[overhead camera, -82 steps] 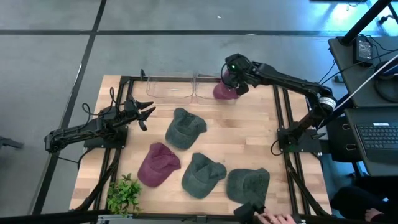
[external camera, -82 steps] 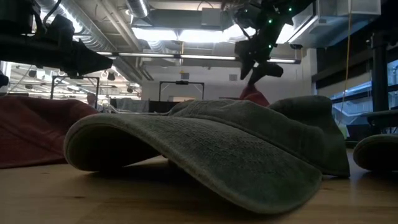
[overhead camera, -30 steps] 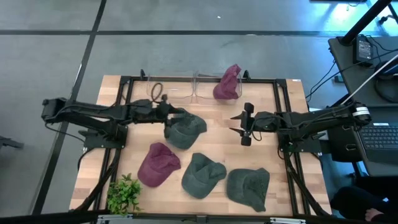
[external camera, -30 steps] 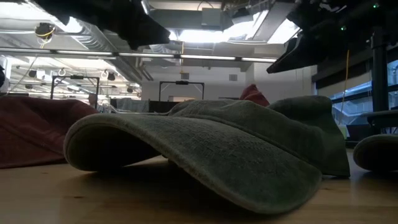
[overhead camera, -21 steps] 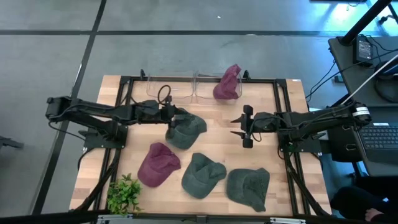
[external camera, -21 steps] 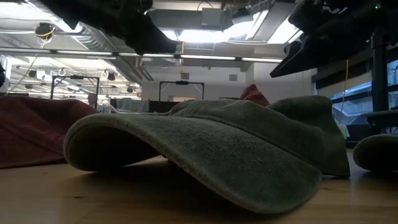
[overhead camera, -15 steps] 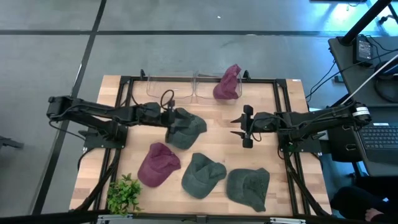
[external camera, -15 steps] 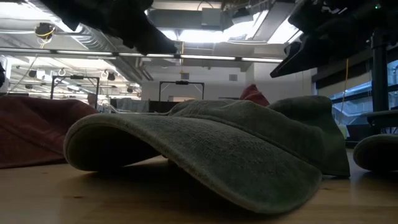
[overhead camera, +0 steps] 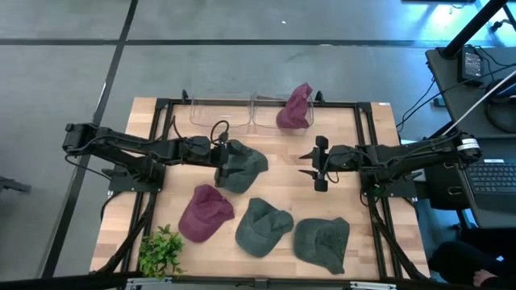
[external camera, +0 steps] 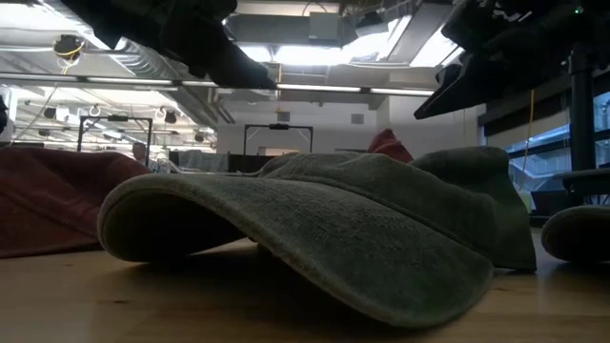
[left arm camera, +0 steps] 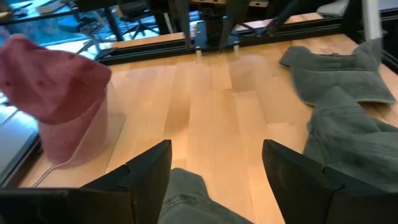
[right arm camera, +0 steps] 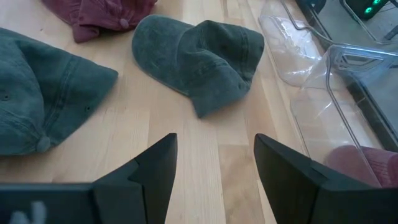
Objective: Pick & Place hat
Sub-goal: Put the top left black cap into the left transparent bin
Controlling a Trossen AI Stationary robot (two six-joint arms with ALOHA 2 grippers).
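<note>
Left gripper (overhead camera: 226, 161) reached out over the table's (overhead camera: 347, 173) middle, at the 9 o'clock edge of the top green hat (overhead camera: 240, 167). Jaws spread wide, one finger (left arm camera: 146, 171) either side of that hat's cloth in the left wrist view; nothing clamped yet. Hat flat on the wood, just below the clear bins (overhead camera: 222, 113) at the 12 o'clock edge.

Right gripper (overhead camera: 317, 163) hanging above bare wood at about 3 o'clock from that hat, well apart from it. Jaws open, empty; fingers (right arm camera: 155, 165) spread over the boards in the right wrist view, with the same green hat (right arm camera: 199, 56) ahead and the clear bins (right arm camera: 323, 81) off to one side.

Maroon hat (overhead camera: 295, 107) propped up in the right-hand bin at 12 o'clock, partly standing above its rim. Seen too in the left wrist view (left arm camera: 56, 93), resting in clear plastic.

Second maroon hat (overhead camera: 204, 213) lying flat toward 7 o'clock. Two more green hats along the 6 o'clock side: middle green hat (overhead camera: 263, 226) just beside the maroon one, corner green hat (overhead camera: 323, 242) toward 5 o'clock, near its neighbour. Small plant (overhead camera: 160, 250) at the 7 o'clock corner.

Low view filled by one green hat's brim (external camera: 305, 233), close to the lens; which hat, hard to say. Dark arm shapes overhead, fingers not readable there.
</note>
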